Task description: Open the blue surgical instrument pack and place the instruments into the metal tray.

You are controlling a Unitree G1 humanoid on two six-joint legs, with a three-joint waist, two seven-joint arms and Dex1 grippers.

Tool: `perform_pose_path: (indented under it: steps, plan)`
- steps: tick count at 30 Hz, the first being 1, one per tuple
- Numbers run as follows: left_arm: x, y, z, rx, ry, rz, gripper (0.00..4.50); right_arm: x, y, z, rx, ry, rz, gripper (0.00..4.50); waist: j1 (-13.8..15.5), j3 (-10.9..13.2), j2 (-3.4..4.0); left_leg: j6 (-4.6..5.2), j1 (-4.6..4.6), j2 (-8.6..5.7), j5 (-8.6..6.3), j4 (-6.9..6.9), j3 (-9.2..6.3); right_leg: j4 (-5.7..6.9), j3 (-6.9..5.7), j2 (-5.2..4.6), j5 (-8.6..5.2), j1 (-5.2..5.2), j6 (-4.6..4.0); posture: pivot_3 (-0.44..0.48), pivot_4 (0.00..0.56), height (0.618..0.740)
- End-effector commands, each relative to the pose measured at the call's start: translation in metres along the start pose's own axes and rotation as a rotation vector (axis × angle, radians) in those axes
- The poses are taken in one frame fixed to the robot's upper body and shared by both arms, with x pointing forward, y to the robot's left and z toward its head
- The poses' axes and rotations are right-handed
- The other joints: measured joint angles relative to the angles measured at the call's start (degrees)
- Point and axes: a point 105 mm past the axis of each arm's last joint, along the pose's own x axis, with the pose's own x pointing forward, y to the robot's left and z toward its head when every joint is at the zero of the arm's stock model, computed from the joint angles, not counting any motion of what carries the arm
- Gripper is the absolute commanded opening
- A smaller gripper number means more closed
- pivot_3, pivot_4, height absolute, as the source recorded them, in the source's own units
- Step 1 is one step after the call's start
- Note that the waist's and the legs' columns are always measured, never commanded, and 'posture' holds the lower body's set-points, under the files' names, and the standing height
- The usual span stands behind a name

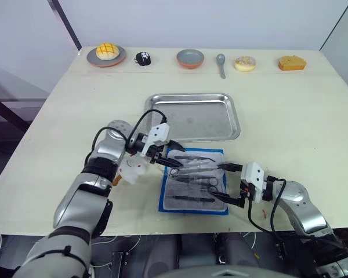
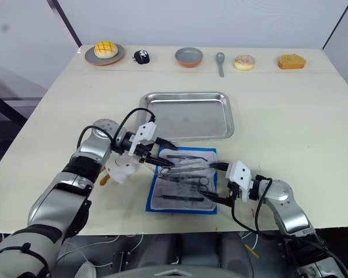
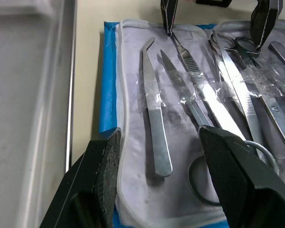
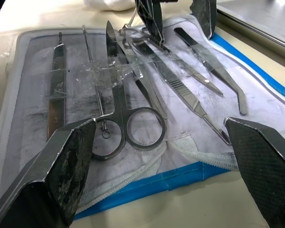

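Lying open on the table between both empty, open grippers, right (image 1: pixel 232 184) nearer and left (image 1: pixel 165 154) beyond, the flat blue fabric instrument pack (image 1: pixel 194 180) holds thin, stiff, slippery steel instruments (image 4: pixel 133 90) under clear bands, probably best pinched mid-shaft, short of the shallow steel tray (image 1: pixel 192 116).

Robot test lab: pale table (image 1: pixel 313 116), white screen walls, toy foods (image 1: pixel 292 62).

Polished silvery steel instruments (image 4: pixel 133 95) under crinkled clear plastic strips (image 4: pixel 109 71), on the blue surgical instrument pack's (image 1: pixel 162 200) matt grey-white lining; brushed stainless metal tray (image 1: pixel 192 119); matt cream tabletop (image 1: pixel 290 116).
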Motion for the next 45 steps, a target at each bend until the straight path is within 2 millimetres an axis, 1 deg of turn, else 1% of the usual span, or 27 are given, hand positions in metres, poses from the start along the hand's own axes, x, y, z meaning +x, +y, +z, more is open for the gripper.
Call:
perform_pose_path:
  steps: [1, 7, 9, 14, 19, 21, 22, 23, 24, 28, 36, 45]
  plan:
    - [-0.004, 0.001, 0.013, 0.055, -0.059, -0.016, 2.82, 0.000, 0.009, -0.031, 0.072, 0.112, 0.003, 4.50, 0.0, 0.0, -0.01, 0.01, 0.00, 0.00, -0.01, 0.00, 0.00, 0.00, 0.00, 0.00, 0.00, 0.00, 0.00, 0.000, 0.150, 0.732]
    - [-0.007, 0.002, 0.029, 0.061, -0.185, 0.011, 2.82, 0.000, 0.010, -0.032, 0.071, 0.113, 0.004, 4.50, 0.0, 0.0, -0.01, 0.00, 0.00, 0.01, 0.00, 0.00, 0.00, 0.00, 0.00, 0.00, 0.00, 0.00, 0.00, 0.000, 0.150, 0.732]
    - [-0.009, -0.005, 0.031, 0.042, -0.207, -0.016, 2.82, 0.001, 0.010, -0.032, 0.069, 0.113, 0.005, 4.50, -0.1, 0.0, -0.01, 0.00, 0.00, 0.01, 0.00, 0.00, 0.00, 0.00, 0.01, 0.00, 0.00, 0.00, 0.00, 0.000, 0.150, 0.732]
    - [-0.010, -0.022, 0.029, -0.024, -0.191, -0.103, 2.82, 0.002, 0.010, -0.032, 0.066, 0.111, 0.004, 4.50, -0.2, 0.0, 0.00, 0.00, 0.08, -0.02, 0.00, -0.02, -0.20, 0.03, 0.20, 0.10, 0.00, -0.01, 0.00, 0.000, 0.150, 0.732]
    - [-0.009, -0.021, 0.021, -0.056, -0.151, -0.105, 2.82, 0.003, 0.009, -0.031, 0.064, 0.109, 0.002, 4.50, 0.0, 0.0, -0.02, 0.06, 0.13, -0.04, -0.04, -0.03, -0.20, 0.02, 0.26, 0.12, 0.00, 0.00, -0.01, 0.000, 0.150, 0.732]
    - [-0.009, -0.019, 0.020, -0.060, -0.144, -0.093, 2.29, 0.003, 0.009, -0.031, 0.064, 0.109, 0.000, 4.50, -0.1, 0.0, -0.02, 0.06, 0.14, -0.04, -0.04, -0.03, -0.20, 0.02, 0.29, 0.15, 0.00, 0.00, 0.00, 0.000, 0.150, 0.732]
    - [-0.009, -0.018, 0.019, -0.057, -0.141, -0.087, 2.22, 0.003, 0.009, -0.032, 0.064, 0.109, 0.000, 4.50, -0.1, 0.0, -0.02, 0.06, 0.15, -0.04, -0.03, -0.04, -0.21, 0.02, 0.32, 0.17, 0.00, 0.00, -0.01, 0.000, 0.150, 0.732]
    - [-0.009, -0.017, 0.019, -0.054, -0.139, -0.083, 1.67, 0.003, 0.009, -0.032, 0.064, 0.109, -0.001, 4.50, -0.1, 0.0, -0.02, 0.06, 0.16, -0.04, -0.04, -0.04, -0.22, 0.02, 0.35, 0.20, 0.00, 0.00, -0.01, 0.000, 0.150, 0.732]
    - [-0.009, -0.017, 0.018, -0.059, -0.133, -0.082, 1.37, 0.003, 0.010, -0.032, 0.064, 0.110, -0.001, 4.50, -0.1, 0.0, -0.02, 0.06, 0.17, -0.05, -0.04, -0.04, -0.22, 0.02, 0.35, 0.20, 0.00, 0.00, -0.01, 0.000, 0.150, 0.732]
    - [-0.010, -0.015, 0.013, -0.055, -0.109, -0.069, 1.37, 0.002, 0.010, -0.033, 0.062, 0.112, -0.002, 4.50, -0.1, 0.0, -0.02, 0.06, 0.18, -0.04, -0.04, -0.04, -0.21, 0.02, 0.36, 0.21, 0.00, -0.01, -0.01, 0.000, 0.150, 0.732]
    - [-0.009, 0.000, 0.005, -0.018, -0.065, 0.028, 1.37, 0.003, 0.009, -0.033, 0.056, 0.112, -0.002, 4.50, -0.1, 0.0, -0.03, 0.06, 0.19, -0.04, -0.04, -0.04, -0.21, 0.02, 0.38, 0.21, 0.00, 0.00, -0.01, 0.000, 0.150, 0.732]
    - [-0.010, 0.006, -0.004, 0.000, -0.014, 0.071, 1.37, 0.003, 0.010, -0.034, 0.054, 0.115, -0.001, 4.50, -0.1, 0.0, -0.04, 0.07, 0.19, -0.04, -0.04, -0.05, -0.21, 0.02, 0.39, 0.22, 0.00, 0.00, -0.01, 0.000, 0.150, 0.732]
